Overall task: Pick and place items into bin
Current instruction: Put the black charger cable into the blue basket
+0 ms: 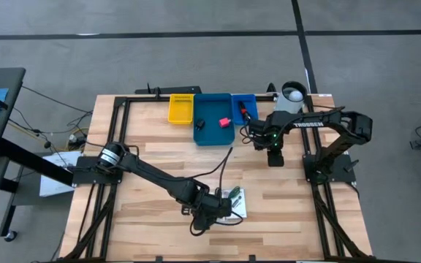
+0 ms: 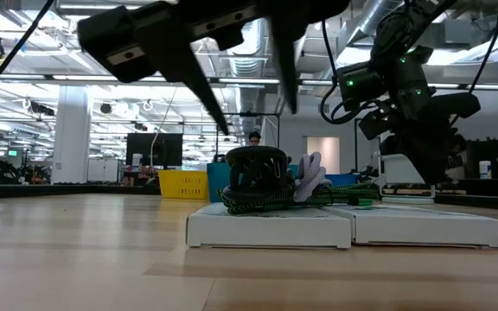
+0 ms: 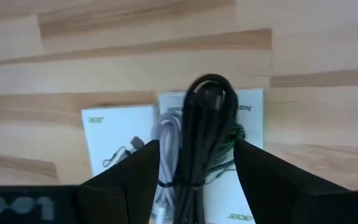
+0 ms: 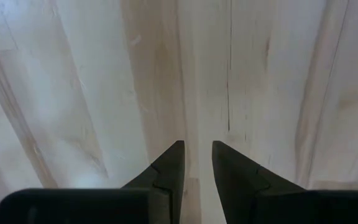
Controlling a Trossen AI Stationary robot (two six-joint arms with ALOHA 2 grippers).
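Two white printed boxes [image 1: 236,203] [image 3: 114,134] lie flat on the wood. On them rests a bundle: a coiled black cable [image 3: 207,118], a green stringy piece [image 3: 234,134] [image 2: 353,200] and a pale cable [image 3: 169,134]. My left gripper [image 1: 218,207] [image 3: 197,158] hangs open above the bundle, one finger on each side, clear of it in the low view [image 2: 258,117]. My right gripper [image 1: 275,158] [image 4: 197,152] hovers over bare wood near the bins, fingers a narrow gap apart, holding nothing. The blue bin [image 1: 212,135] holds a pink-red block [image 1: 224,122] and a small black piece [image 1: 200,123].
A yellow bin [image 1: 181,108] and a smaller blue bin [image 1: 243,109] flank the big blue bin at the far edge. My left arm's own black cable [image 1: 221,164] loops above the table's middle. A black frame borders the table. Bare wood lies between the boxes and the bins.
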